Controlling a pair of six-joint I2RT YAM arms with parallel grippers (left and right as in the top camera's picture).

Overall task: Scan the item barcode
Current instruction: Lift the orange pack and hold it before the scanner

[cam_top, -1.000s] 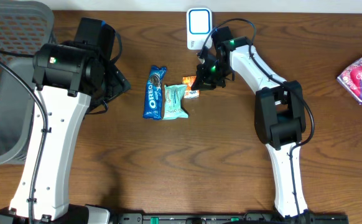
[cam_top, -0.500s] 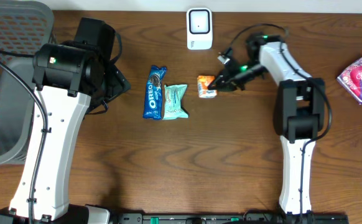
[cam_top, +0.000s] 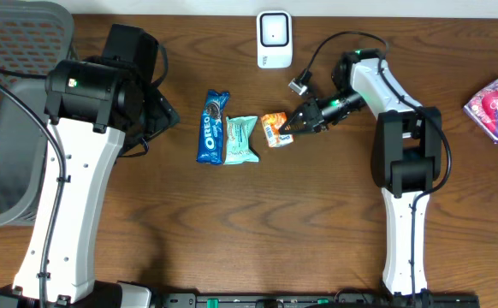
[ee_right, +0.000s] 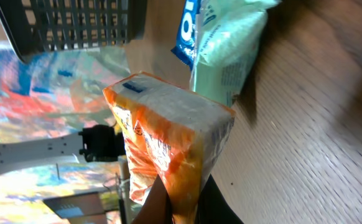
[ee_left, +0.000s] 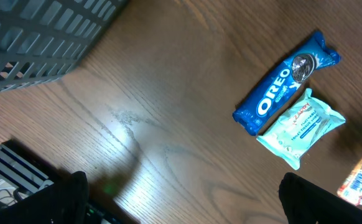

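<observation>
My right gripper (cam_top: 293,123) is shut on an orange snack packet (cam_top: 275,128), holding it just above the table to the right of a mint-green packet (cam_top: 240,139). In the right wrist view the orange packet (ee_right: 168,137) stands up from my pinched right gripper (ee_right: 182,210). The white barcode scanner (cam_top: 273,38) stands at the table's far edge, behind and apart from the packet. A blue Oreo pack (cam_top: 211,127) lies left of the mint one. My left gripper (ee_left: 187,214) hangs open over bare wood, left of the Oreo pack (ee_left: 287,84), with nothing between its fingers.
A grey mesh basket (cam_top: 9,111) sits off the table's left side. A pink packet (cam_top: 495,106) lies at the far right. In the left wrist view the mint packet (ee_left: 300,126) and the orange packet (ee_left: 361,180) show at the right.
My right gripper carried the orange packet away from below the scanner, out to the right, then back left and lower beside the mint packet. The left arm has not moved.
</observation>
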